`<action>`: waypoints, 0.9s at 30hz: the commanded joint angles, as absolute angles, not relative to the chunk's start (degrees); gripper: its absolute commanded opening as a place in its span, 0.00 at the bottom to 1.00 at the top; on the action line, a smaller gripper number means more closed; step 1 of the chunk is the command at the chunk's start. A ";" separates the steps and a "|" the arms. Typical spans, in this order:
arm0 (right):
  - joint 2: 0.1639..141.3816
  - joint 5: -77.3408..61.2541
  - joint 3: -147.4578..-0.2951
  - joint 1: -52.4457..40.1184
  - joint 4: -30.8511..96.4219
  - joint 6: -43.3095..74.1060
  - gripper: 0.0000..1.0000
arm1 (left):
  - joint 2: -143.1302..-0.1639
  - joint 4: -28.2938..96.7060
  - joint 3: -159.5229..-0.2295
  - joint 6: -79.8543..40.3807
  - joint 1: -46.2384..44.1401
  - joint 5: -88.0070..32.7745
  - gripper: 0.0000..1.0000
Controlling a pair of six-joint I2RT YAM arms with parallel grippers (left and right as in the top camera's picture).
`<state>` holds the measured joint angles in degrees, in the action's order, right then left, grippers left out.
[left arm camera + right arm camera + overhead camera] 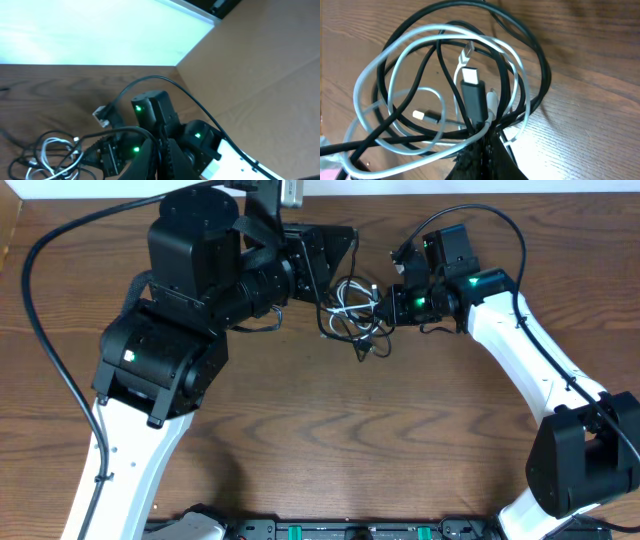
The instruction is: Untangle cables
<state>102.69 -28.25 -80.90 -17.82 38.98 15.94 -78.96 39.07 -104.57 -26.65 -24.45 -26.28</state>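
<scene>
Overhead cam: fixed, looks straight down on table [300,430], far enough back for the whole setup; cables [350,310] sit top-centre. L wrist cam: high, faces across tabletop twd right arm [165,120], cables [50,152] in bottom-left corner. R wrist cam: v. close, angled down, cables [445,95] fill frame. All 3 views share the cables.

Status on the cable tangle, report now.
Right gripper shut on cables at the bundle's edge. Left gripper shut, black strand at its tips, hold unconfirmed. Cables knotted, black and white loops. Nothing in the way.
</scene>
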 commanded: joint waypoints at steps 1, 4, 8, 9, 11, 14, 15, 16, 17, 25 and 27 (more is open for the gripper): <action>102.59 -26.48 -80.93 -16.99 39.72 15.84 0.01 | -77.69 40.93 -105.25 -26.06 -22.52 -19.94 0.08; 101.30 -26.26 -82.30 -14.66 42.87 15.29 0.01 | -77.80 45.47 -105.25 -23.77 -20.73 -10.17 0.08; 100.18 -22.17 -86.76 -11.11 51.53 14.61 0.01 | -78.54 50.76 -105.23 -22.28 -18.41 3.20 0.08; 100.05 -20.43 -88.55 -10.15 54.57 14.02 0.01 | -78.81 51.75 -105.23 -21.89 -17.93 5.76 0.08; 100.05 -17.72 -92.03 -8.64 59.61 12.95 0.01 | -79.50 53.56 -105.23 -20.80 -17.04 10.00 0.07; 100.05 -13.87 -97.95 -6.55 66.57 11.20 0.01 | -81.14 56.05 -105.23 -20.34 -15.66 15.57 0.08; 100.05 -12.82 -99.96 -5.91 68.60 10.59 0.01 | -81.80 56.77 -105.23 -20.32 -15.18 16.97 0.08; 100.05 -11.79 -101.84 -5.39 70.41 10.11 0.01 | -82.50 57.49 -105.23 -20.16 -14.68 18.02 0.08; 100.05 -10.61 -103.63 -4.82 72.16 9.96 0.01 | -83.22 58.15 -105.23 -20.10 -14.11 18.87 0.08; 100.05 -8.38 -112.73 1.98 80.07 8.78 0.01 | -89.14 62.87 -105.23 -19.70 -8.16 20.18 0.08; 100.05 -10.52 -112.75 3.20 80.66 7.75 0.01 | -90.17 63.66 -105.23 -19.00 -7.53 20.18 0.08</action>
<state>100.84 -9.78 -111.68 1.58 79.94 9.76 -89.56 63.07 -104.60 -20.53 -8.58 17.61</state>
